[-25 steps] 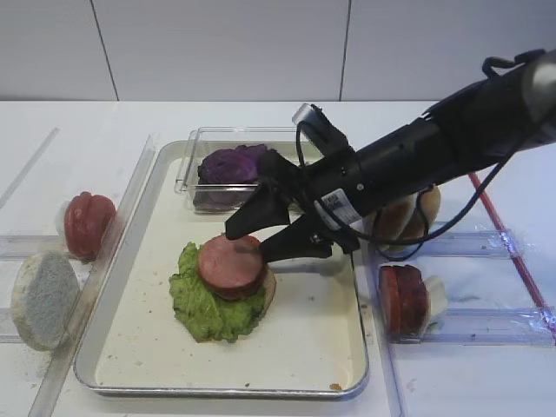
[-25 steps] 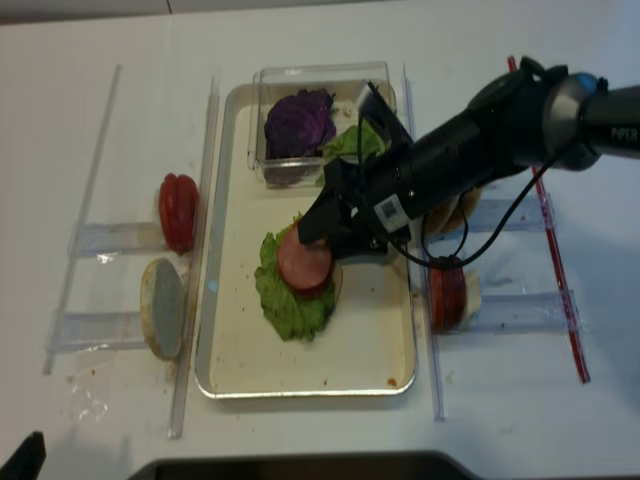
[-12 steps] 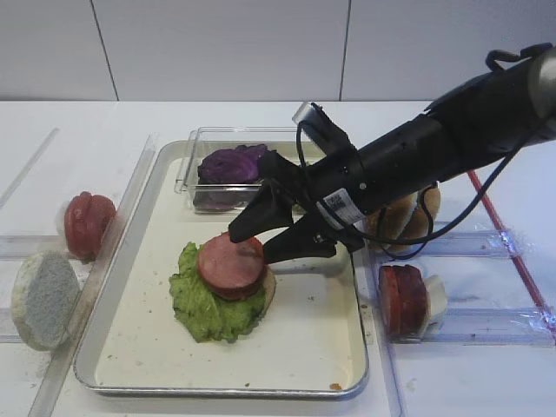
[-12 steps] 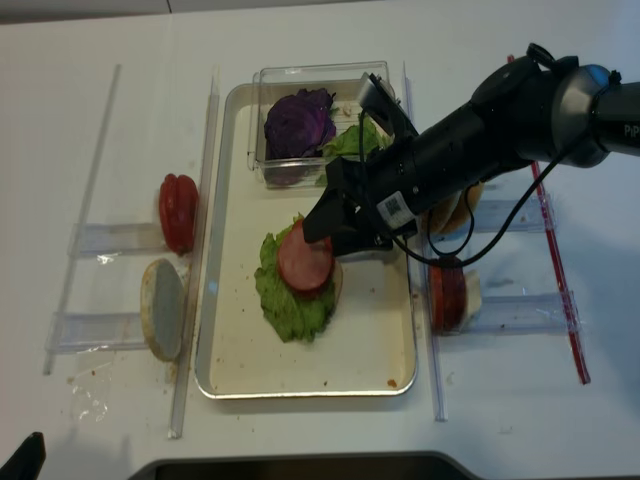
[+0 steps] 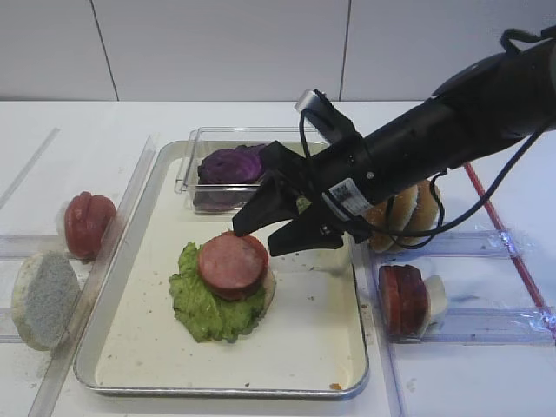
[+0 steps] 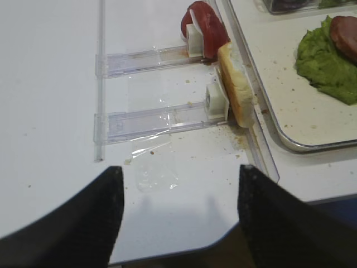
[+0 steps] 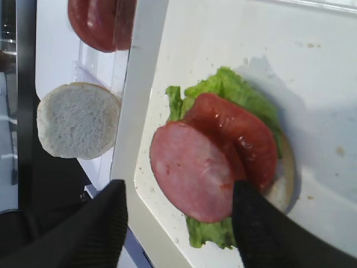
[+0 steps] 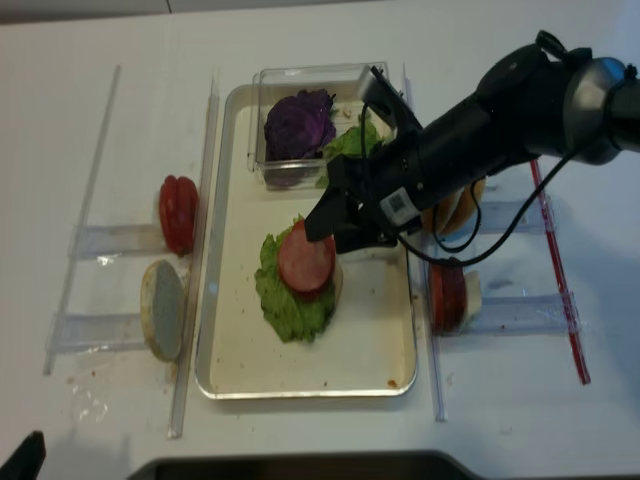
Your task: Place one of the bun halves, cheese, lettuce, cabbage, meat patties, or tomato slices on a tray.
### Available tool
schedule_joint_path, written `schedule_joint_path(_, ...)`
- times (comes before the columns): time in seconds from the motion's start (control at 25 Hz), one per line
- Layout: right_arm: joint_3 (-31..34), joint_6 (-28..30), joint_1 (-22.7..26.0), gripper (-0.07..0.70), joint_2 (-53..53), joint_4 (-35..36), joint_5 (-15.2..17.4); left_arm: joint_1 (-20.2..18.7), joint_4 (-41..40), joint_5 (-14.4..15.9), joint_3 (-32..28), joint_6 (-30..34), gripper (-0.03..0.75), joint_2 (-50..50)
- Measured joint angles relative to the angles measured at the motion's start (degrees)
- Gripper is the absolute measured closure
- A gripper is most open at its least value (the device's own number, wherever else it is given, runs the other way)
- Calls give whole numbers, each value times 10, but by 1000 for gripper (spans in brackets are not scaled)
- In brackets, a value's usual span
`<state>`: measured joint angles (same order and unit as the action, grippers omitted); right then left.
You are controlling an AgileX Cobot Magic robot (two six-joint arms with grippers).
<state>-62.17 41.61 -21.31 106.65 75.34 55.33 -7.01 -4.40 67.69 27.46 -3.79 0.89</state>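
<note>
Meat patty [image 5: 233,263] sits on tomato slice and lettuce [image 5: 208,300], mid-frame on tray [image 5: 130,347]. Right gripper [image 5: 254,244] spread wide, released, just above-right of patty, straddling its right edge. Nearer than left gripper [image 6: 175,215], also spread, empty.

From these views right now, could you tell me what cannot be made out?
- Bun half under the stack: mostly hidden by lettuce and meat patty.
- Clear box contents: partly blocked by the right gripper.
- Left gripper: only dark blurred fingers, arm out of frame.
</note>
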Motion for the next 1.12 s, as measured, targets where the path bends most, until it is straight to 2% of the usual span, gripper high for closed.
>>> schedule_joint_path(0.24, -12, -38, 0, 195, -24, -51, -1, 0, 0, 0, 0, 0, 307, 0)
schedule_joint_path(0.4, -46, -76, 0, 195, -33, -102, 15, 0, 0, 0, 0, 0, 307, 0)
schedule_joint_path(0.72, -145, -168, 0, 195, -38, -237, 80, 0, 0, 0, 0, 0, 307, 0)
schedule_joint_path(1.0, -202, -218, 0, 195, -38, -303, 133, 0, 0, 0, 0, 0, 307, 0)
schedule_joint_path(1.12, -223, -231, 0, 195, -38, -320, 141, 0, 0, 0, 0, 0, 307, 0)
